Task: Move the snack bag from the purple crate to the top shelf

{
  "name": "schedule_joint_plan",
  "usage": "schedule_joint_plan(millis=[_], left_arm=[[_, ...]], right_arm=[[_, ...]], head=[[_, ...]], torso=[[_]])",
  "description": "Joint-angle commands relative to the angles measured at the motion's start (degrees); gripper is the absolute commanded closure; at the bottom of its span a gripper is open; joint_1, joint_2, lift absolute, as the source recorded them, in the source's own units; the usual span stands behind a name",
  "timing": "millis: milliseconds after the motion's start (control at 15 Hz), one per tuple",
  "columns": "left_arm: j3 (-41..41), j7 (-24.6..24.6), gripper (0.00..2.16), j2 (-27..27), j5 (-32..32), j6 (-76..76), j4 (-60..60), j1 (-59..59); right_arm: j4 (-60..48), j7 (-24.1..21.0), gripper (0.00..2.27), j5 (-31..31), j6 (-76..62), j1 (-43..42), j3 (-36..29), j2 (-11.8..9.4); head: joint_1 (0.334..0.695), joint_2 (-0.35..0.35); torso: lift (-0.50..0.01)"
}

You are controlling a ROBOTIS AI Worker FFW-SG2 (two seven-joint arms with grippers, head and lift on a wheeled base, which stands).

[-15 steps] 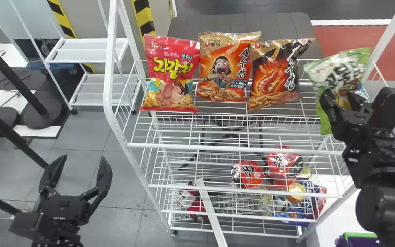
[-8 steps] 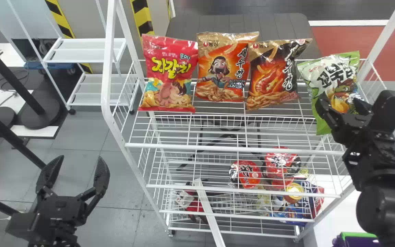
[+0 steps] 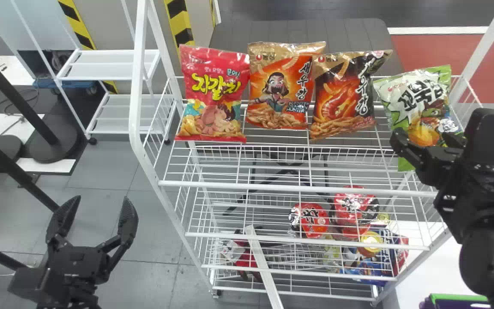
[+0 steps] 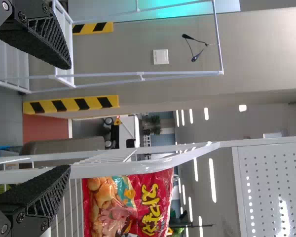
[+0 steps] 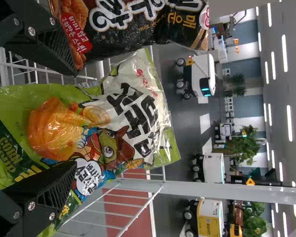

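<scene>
Grey floor (image 3: 152, 231) was spread beneath a white wire rack (image 3: 135, 94), with a dark grey table (image 3: 350, 34) set on its far side; on the top shelf (image 3: 272, 187), a row of four upright bags was displayed, with a red bag (image 3: 212, 94) placed at the left, an orange bag (image 3: 278, 90) and a black bag (image 3: 343, 103) placed between, and the green and white snack bag (image 3: 420, 101) placed at the right end.

The snack bag was flanked by the widely parted fingers of the right gripper (image 3: 427, 139), held at its near side; no grip was closed on it, though whether either finger was touched by the wrapper could not be told. The left gripper (image 3: 101, 201) was parked at the near left, outside the rack, its fingers spread wide and nothing held between them.

Red packages (image 3: 309, 220) were seen lower in the rack, towards the right; the purple crate (image 3: 457, 297) was partly seen at the near right, its rim edged in green.
</scene>
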Motion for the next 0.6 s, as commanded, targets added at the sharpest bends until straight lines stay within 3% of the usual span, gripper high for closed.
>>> schedule_joint_plan(millis=[0, 533], left_arm=[[0.1, 0.0, 0.10, 0.1, 0.2, 0.0, 0.1, 0.0], [0.1, 0.0, 0.10, 0.2, 0.4, 0.0, 0.5, -0.3]], right_arm=[[-0.5, 0.0, 0.17, 1.2, 4.2, -0.8, -0.3, 0.2], [-2.6, -0.4, 0.17, 4.0, 10.5, -2.3, -1.0, 0.2]], head=[[0.695, 0.100], [0.695, 0.087]], torso=[[0.009], [0.009]])
